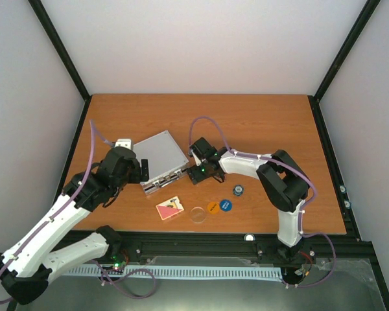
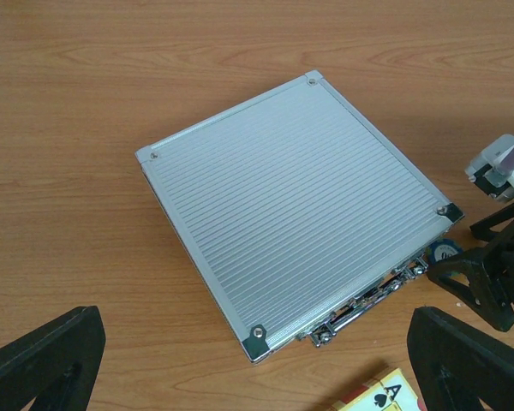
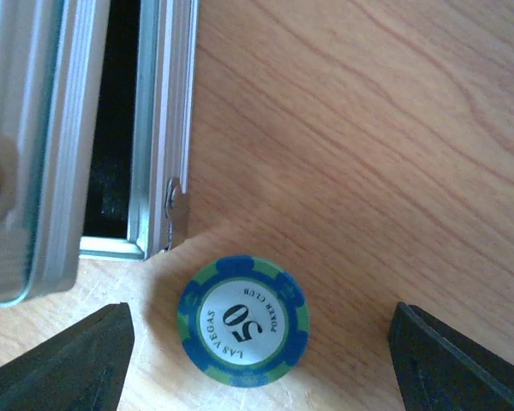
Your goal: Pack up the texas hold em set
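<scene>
As the case (image 3: 34, 145) lid stands ajar just ahead-left of my right claw (image 3: 261, 351), I judge the gap awaits chips | right claw spread, blue chip (image 3: 242, 321) lying flat inside its span, ungripped | left claw (image 2: 257, 364) spread, empty, case just ahead

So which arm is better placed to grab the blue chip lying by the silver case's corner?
Right. The right claw hangs open over the blue-and-green poker chip marked 50, one finger either side. The left claw, also open, faces the lid of the ribbed silver aluminium case instead.
</scene>
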Controlling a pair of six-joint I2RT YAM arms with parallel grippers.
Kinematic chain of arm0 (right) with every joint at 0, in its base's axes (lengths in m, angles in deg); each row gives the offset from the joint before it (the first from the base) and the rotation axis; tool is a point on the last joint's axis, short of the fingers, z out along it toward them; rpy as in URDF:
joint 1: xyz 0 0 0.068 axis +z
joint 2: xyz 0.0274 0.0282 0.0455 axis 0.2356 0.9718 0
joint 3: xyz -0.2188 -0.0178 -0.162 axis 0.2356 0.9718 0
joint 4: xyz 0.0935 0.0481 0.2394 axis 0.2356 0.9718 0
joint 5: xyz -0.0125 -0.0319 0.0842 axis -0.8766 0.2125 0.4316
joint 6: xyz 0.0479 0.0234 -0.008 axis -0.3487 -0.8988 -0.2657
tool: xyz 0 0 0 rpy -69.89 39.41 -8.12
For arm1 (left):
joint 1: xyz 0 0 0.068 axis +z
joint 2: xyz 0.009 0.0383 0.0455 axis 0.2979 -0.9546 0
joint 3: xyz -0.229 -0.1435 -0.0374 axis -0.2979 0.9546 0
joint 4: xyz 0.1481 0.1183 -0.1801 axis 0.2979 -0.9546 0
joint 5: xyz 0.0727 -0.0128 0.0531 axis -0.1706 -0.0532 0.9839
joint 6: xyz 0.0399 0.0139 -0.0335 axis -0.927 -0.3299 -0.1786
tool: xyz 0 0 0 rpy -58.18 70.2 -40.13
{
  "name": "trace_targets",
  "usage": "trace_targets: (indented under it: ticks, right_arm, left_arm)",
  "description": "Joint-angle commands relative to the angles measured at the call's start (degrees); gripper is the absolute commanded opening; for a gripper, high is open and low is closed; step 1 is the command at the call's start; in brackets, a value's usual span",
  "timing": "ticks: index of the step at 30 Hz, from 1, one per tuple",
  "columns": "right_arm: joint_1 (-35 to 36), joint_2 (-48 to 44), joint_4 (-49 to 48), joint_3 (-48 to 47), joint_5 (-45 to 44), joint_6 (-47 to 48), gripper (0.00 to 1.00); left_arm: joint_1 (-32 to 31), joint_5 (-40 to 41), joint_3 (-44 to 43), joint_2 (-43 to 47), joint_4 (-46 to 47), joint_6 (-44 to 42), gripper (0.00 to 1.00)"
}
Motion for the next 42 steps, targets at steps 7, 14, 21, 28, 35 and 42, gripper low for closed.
trace_targets:
  ticks: [7,14,21,28,35,42]
  right_arm:
    - [-0.37,2.69,-4.13,2.00,-0.15,-2.15,0.80]
    - [-0.37,1.93,-3.57,5.14,-1.62,-3.23,0.76]
    - [-0.20,2.03,-3.02,8.00,-2.14,-4.13,0.59]
    - [0.05,1.10,-1.66,10.43,-3.54,-4.63,0.48]
    - [0.33,-2.41,0.22,14.24,-4.72,-5.94,0.48]
    - [1.02,-7.19,1.59,17.80,-5.52,-7.04,0.49]
  left_arm:
    - [0.03,0.65,-2.78,-0.99,-1.20,-0.65,1.00]
    - [0.03,0.58,-2.94,-1.14,-1.25,-0.63,1.00]
    - [-0.01,-0.09,-2.83,-1.53,-0.63,-0.51,1.00]
    - [0.00,0.12,-3.13,-1.82,-0.56,-0.82,1.00]
    - [0.01,-0.09,-2.83,-2.09,-0.13,-0.91,1.00]
    - [-0.02,-0.33,-2.25,-1.87,0.34,-0.90,1.00]
